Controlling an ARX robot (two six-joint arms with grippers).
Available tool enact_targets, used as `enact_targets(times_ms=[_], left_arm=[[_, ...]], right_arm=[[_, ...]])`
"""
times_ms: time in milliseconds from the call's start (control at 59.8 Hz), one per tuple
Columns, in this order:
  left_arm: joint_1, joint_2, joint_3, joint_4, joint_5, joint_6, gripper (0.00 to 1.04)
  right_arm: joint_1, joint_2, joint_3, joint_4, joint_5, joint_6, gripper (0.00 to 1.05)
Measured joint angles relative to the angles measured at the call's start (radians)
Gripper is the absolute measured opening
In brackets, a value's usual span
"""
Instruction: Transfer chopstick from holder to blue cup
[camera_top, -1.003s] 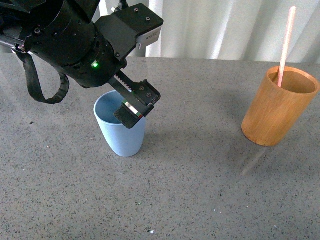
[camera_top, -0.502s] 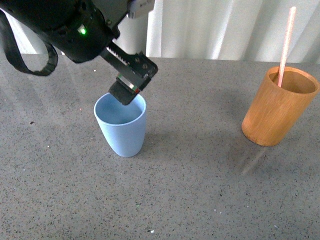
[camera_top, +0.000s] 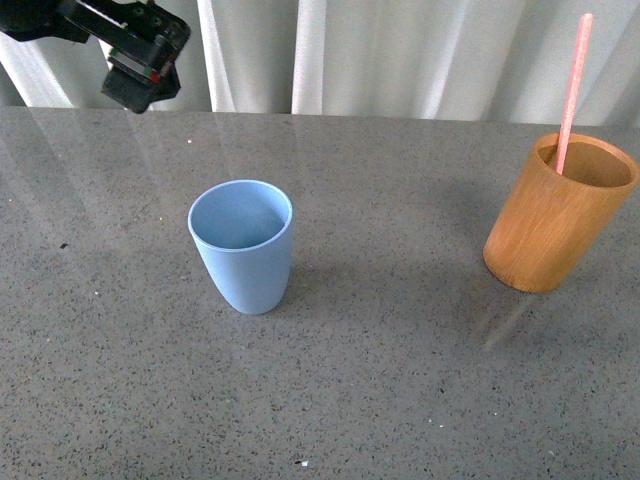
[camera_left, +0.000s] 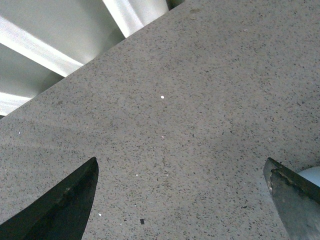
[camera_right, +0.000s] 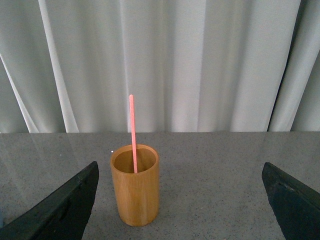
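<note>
Slightly tilted, the chopstick (camera_top: 571, 90) stands in the holder (camera_top: 553, 230), blue cup (camera_top: 243, 262) well apart; left claw (camera_left: 181, 167) and right claw (camera_right: 180, 169) gape.

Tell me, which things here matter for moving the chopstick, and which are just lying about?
Part of the job:
- the pink chopstick, standing in the wooden holder
- the blue cup, empty
- the left gripper and the right gripper, both open

Just there:
- the grey table
- the white curtain
- a white fleck on the table
</note>
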Motion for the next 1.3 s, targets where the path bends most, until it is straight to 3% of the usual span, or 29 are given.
enact_targets(times_ms=[151,401,619,803,1137,1187,1238,1304], left_arm=[[0.115,0.005,0.003,0.026,0.053,-0.018,0.98],[0.397,-0.023,-0.055,0.047,0.206,-0.002,0.98],[0.526,-0.124,-0.136,0.022,0.291,0.043,0.98],[0.540,-0.310,-0.286,-0.021,0.387,0.062,0.98],[0.533,-0.577,-0.464,-0.090,0.414,0.022,0.98],[0.527,-0.620,-0.534,0.035,0.404,-0.043,0.93],[0.507,-0.677,-0.668,0.333,0.365,-0.145,0.83],[0.478,-0.743,-0.810,0.612,0.341,-0.267,0.72]], right_arm=[[0.000,0.000,0.000,0.000,0.000,0.000,0.95],[0.000,0.000,0.000,0.000,0.000,0.000,0.95],[0.000,0.000,0.000,0.000,0.000,0.000,0.95],[0.000,0.000,0.000,0.000,0.000,0.000,0.95],[0.000,0.000,0.000,0.000,0.000,0.000,0.95],[0.000,0.000,0.000,0.000,0.000,0.000,0.95],[0.000,0.000,0.000,0.000,0.000,0.000,0.95],[0.000,0.000,0.000,0.000,0.000,0.000,0.95]])
